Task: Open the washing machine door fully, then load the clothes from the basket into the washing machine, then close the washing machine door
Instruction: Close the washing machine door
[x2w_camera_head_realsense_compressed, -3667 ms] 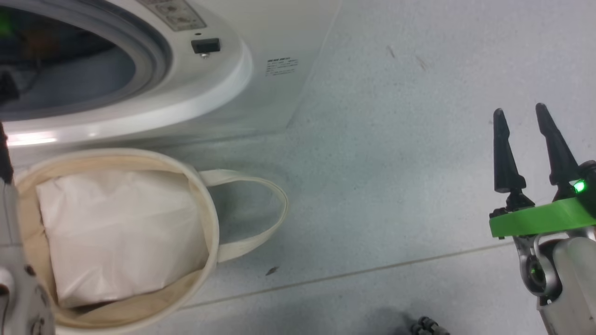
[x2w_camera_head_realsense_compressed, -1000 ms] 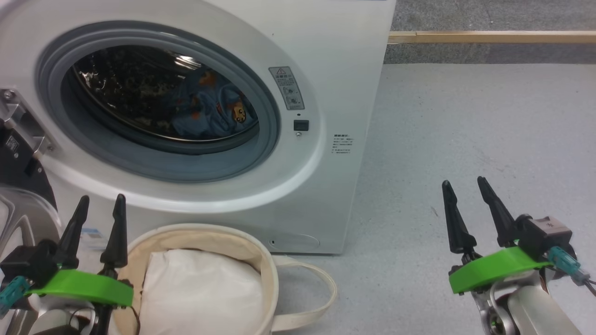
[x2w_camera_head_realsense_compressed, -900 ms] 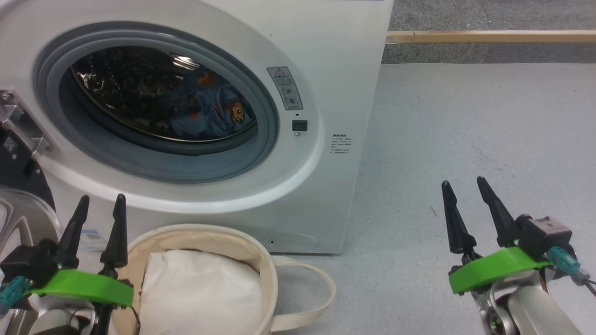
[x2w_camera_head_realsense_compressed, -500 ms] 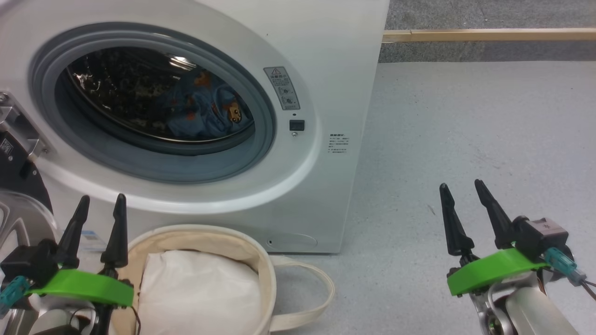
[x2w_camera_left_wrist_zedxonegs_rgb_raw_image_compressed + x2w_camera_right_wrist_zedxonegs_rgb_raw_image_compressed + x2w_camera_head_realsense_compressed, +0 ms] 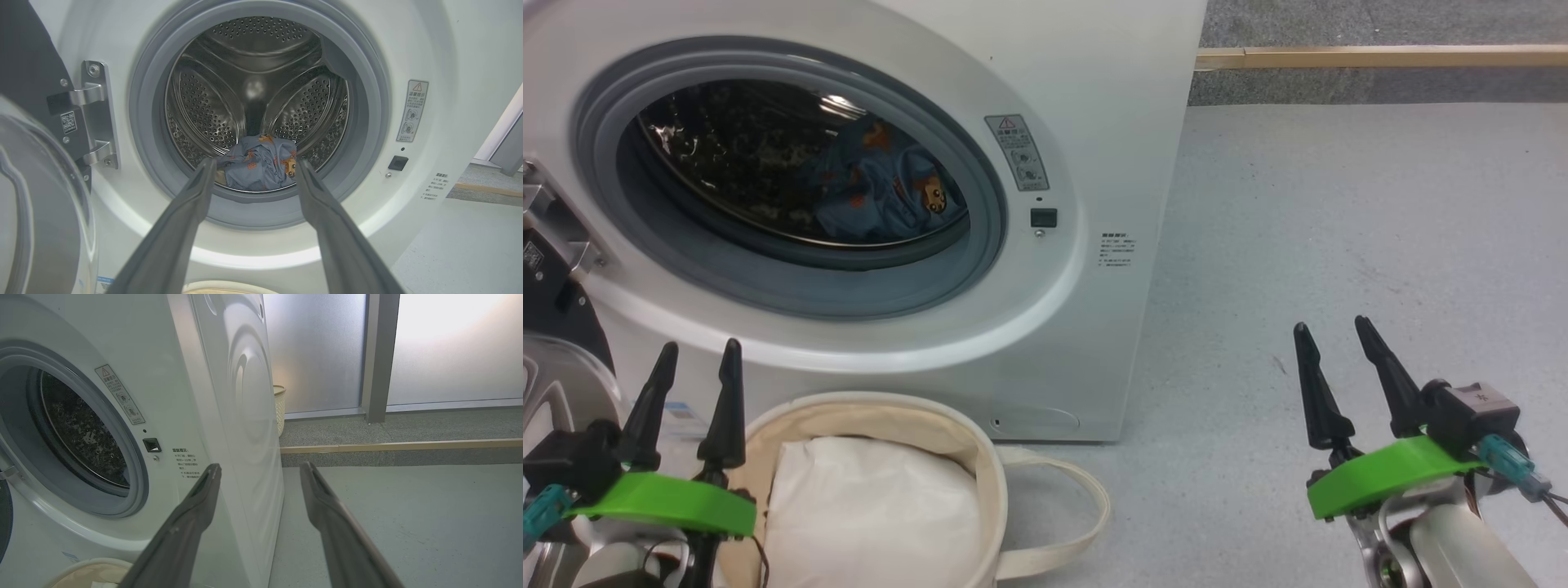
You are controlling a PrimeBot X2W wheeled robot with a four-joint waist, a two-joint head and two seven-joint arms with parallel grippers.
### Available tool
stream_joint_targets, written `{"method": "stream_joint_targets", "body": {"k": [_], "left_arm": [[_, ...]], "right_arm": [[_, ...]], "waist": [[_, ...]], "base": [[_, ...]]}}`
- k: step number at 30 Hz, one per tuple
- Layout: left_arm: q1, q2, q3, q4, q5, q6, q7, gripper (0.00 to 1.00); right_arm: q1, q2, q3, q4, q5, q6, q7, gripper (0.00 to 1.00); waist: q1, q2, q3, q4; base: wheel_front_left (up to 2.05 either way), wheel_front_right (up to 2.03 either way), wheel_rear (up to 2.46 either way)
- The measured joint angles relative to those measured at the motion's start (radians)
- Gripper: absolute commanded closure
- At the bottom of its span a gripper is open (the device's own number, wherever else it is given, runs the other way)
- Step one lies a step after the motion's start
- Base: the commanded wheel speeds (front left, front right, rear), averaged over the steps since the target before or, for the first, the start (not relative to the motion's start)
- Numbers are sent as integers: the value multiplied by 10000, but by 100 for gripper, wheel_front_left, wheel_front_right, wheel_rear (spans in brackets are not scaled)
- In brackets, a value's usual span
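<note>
Under the washing machine (image 5: 1111, 122), grey speckled floor (image 5: 1339, 204).

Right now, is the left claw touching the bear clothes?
Apart. The head view shows the left gripper outside the washing machine, while the clothes lie inside its drum.

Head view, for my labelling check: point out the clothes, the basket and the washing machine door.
clothes (image 5: 882, 192), head view, middle of the blue fabric bundle.
basket (image 5: 866, 411), head view, back rim.
washing machine door (image 5: 556, 318), head view, black rim at the far left.
</note>
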Motion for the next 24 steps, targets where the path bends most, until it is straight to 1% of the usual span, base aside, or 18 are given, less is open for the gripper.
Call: {"method": "stream_joint_targets", "body": {"k": [6, 16, 24], "left_arm": [[-52, -6, 56, -2, -4, 0, 0, 0], [-58, -31, 111, 23, 54, 0, 0, 0], [-58, -56, 105, 19, 54, 0, 0, 0]], "right_arm": [[-17, 6, -8, 2, 0, 0, 0, 0], [-17, 8, 2, 2, -2, 0, -2, 0], [-12, 10, 40, 10, 0, 0, 0, 0]], "waist": [[2, 0, 31, 31], [-2, 0, 54, 130], [-3, 0, 39, 195]], "base": [[-125, 143, -18], [-191, 199, -7], [-110, 110, 0]]}}
